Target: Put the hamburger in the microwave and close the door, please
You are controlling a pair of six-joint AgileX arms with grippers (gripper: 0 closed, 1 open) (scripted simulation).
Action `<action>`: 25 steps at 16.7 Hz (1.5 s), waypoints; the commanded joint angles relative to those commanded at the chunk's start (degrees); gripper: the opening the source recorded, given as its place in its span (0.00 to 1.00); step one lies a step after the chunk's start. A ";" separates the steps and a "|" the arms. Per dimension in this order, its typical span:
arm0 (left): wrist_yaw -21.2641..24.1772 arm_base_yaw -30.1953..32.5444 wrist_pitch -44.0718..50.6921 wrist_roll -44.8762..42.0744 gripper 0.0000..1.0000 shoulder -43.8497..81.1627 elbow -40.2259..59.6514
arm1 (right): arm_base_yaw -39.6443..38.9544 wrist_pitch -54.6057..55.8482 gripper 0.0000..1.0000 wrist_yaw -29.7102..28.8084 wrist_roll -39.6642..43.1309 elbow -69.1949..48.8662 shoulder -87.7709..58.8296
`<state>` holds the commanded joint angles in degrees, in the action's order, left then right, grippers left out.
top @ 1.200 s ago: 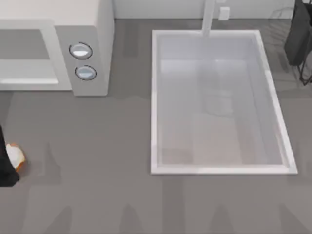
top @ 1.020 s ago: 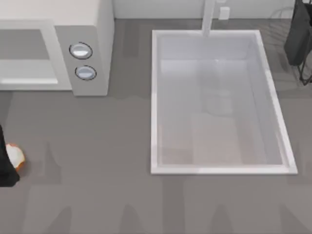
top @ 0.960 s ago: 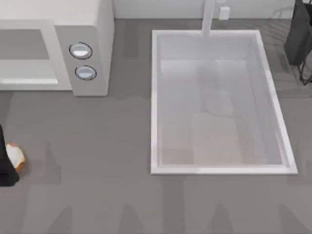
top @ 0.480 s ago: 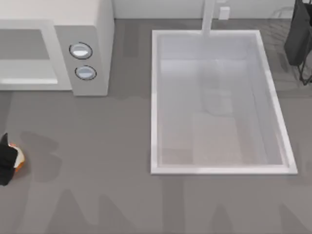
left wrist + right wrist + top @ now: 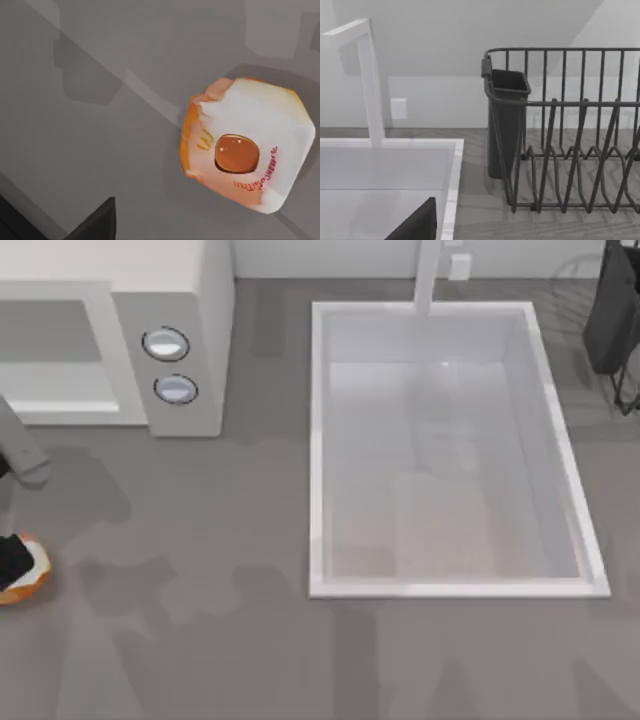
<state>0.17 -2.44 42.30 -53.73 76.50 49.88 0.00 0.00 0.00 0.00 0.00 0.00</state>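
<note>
The hamburger [image 5: 26,574], orange and tan with a whitish top, lies on the grey table at the far left edge. My left gripper [image 5: 7,558] is dark and overlaps its left side. In the left wrist view the hamburger [image 5: 244,146] rests free on the table, apart from one dark fingertip [image 5: 97,224], and the gripper is open. The white microwave [image 5: 175,300] stands at the back left with a grey cavity [image 5: 50,335] showing. The door is out of view. My right gripper [image 5: 612,315] is out of the top view, open.
A white sink basin [image 5: 320,450] with a tap [image 5: 428,275] fills the middle and right. A dark wire dish rack [image 5: 570,145] stands beside the right arm. A grey link of my left arm [image 5: 25,455] hangs in front of the microwave.
My left arm has shifted: a grey link has come into view in front of the microwave, and the shadows have moved. The hamburger sits slightly nearer the front edge. The right arm has not moved.
</note>
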 joint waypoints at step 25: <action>0.28 0.14 -0.09 -17.15 1.00 23.26 1.81 | 0.00 0.00 1.00 0.00 0.00 0.00 0.00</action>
<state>0.45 -2.30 42.21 -70.88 99.76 51.69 0.00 0.00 0.00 0.00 0.00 0.00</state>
